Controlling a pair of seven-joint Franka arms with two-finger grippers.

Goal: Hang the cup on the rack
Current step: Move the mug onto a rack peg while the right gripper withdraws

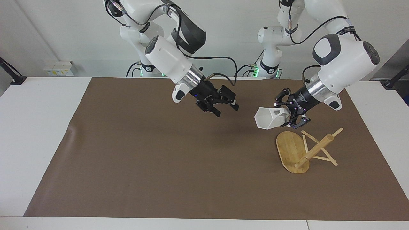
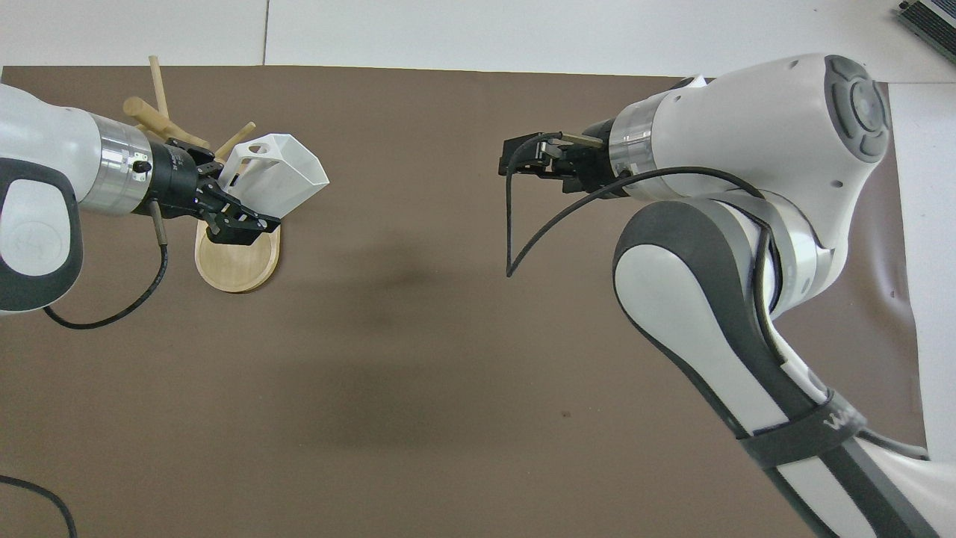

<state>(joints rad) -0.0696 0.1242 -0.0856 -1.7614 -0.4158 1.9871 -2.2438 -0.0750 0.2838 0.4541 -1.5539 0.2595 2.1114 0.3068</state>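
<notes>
My left gripper point(image 1: 292, 118) is shut on the handle end of the white faceted cup point(image 1: 270, 117) and holds it in the air, tipped on its side with its mouth toward the right arm's end. The cup hangs over the mat at the edge of the rack's oval base point(image 1: 289, 148). The bamboo rack point(image 1: 314, 149) stands on the mat at the left arm's end, its pegs bare. In the overhead view the cup point(image 2: 280, 175) and left gripper point(image 2: 239, 202) overlap the rack point(image 2: 239, 261). My right gripper point(image 1: 225, 108) is open and empty over the middle of the mat; it also shows in the overhead view point(image 2: 515, 153).
A brown mat point(image 1: 159, 159) covers most of the white table point(image 1: 38, 127). A black cable point(image 2: 523, 224) loops down from the right wrist.
</notes>
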